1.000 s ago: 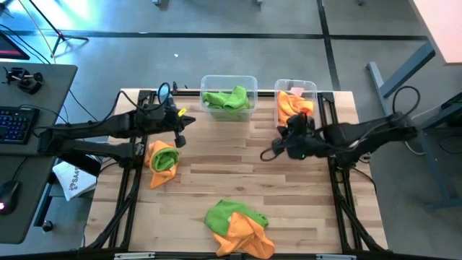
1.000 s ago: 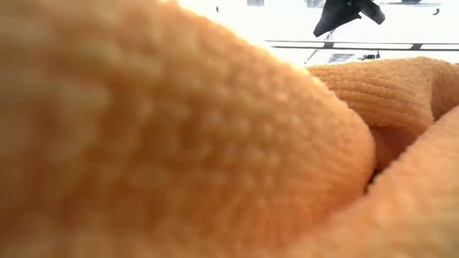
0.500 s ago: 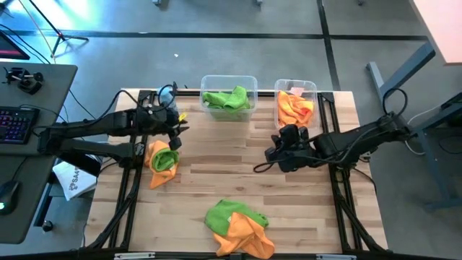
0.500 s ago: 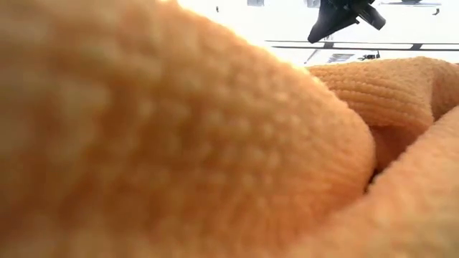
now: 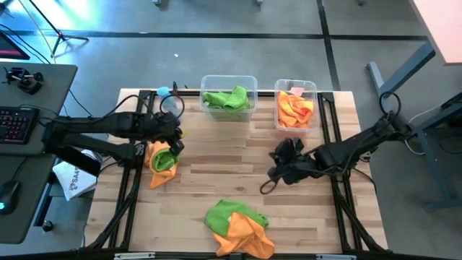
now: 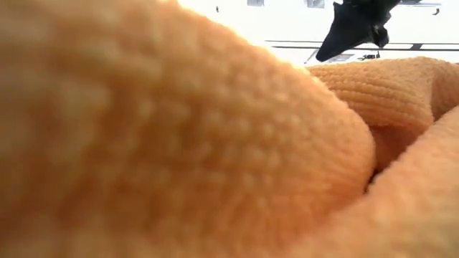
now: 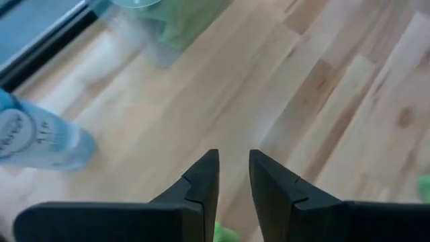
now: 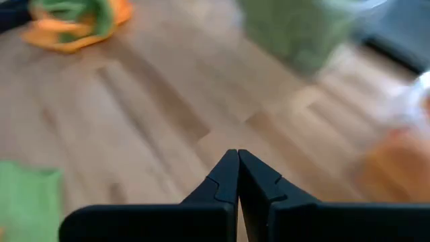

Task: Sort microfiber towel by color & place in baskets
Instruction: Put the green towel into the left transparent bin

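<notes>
Now, with the left claw [image 5: 175, 146] slightly parted above the orange-and-green towel bundle [image 5: 162, 160] at the tabletop's left edge, it should pinch only the green fold and carry it to the wider basket [image 5: 228, 81], while the clenched, empty right claw [image 5: 276, 173] waits mid-tabletop

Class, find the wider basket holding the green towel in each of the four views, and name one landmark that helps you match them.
High view: wider basket at the table's far edge, centre.
Low view: not in it; an orange towel fills the picture.
Left wrist view: its corner, beyond the left gripper.
Right wrist view: blurred, beyond the right gripper.
Shared landmark: the green towel inside it.
</notes>
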Available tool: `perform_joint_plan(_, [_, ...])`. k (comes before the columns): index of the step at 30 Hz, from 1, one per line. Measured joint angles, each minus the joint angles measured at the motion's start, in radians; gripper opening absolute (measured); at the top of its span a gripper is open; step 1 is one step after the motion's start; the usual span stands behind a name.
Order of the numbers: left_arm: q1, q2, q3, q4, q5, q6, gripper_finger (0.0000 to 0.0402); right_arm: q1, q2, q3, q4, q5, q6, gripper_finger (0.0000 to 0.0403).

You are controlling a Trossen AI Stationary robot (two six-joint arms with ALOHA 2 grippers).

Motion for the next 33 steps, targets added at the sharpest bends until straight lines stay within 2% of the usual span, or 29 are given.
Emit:
perform_joint_plan(3, [-0.023, 0.047, 0.045, -0.006, -0.005, -0.074, 0.0063, 0.03, -0.041, -0.091, 0.137, -0.041, -0.037, 0.0])
perform_joint_plan(8, [-0.054, 0.141, 0.128, -0.086, 0.006, -0.203, 0.005, 0.08, -0.155, -0.22, 0.288, -0.048, -0.091, 0.0])
perform_joint_plan(12, [-0.095, 0.229, 0.189, -0.173, 0.05, -0.288, 0.0041, 0.1, -0.27, -0.3, 0.328, -0.047, -0.13, 0.0])
perform_joint_plan(18, [-0.135, 0.344, 0.216, -0.279, 0.115, -0.44, 0.0035, 0.101, -0.402, -0.372, 0.346, -0.048, -0.144, 0.0])
perform_joint_plan(24, [-0.146, 0.431, 0.216, -0.347, 0.209, -0.547, 0.0035, 0.101, -0.43, -0.381, 0.348, -0.089, -0.206, 0.0])
perform_joint_plan(33, [-0.146, 0.526, 0.216, -0.363, 0.216, -0.56, 0.0043, 0.101, -0.43, -0.381, 0.346, -0.149, -0.267, 0.0])
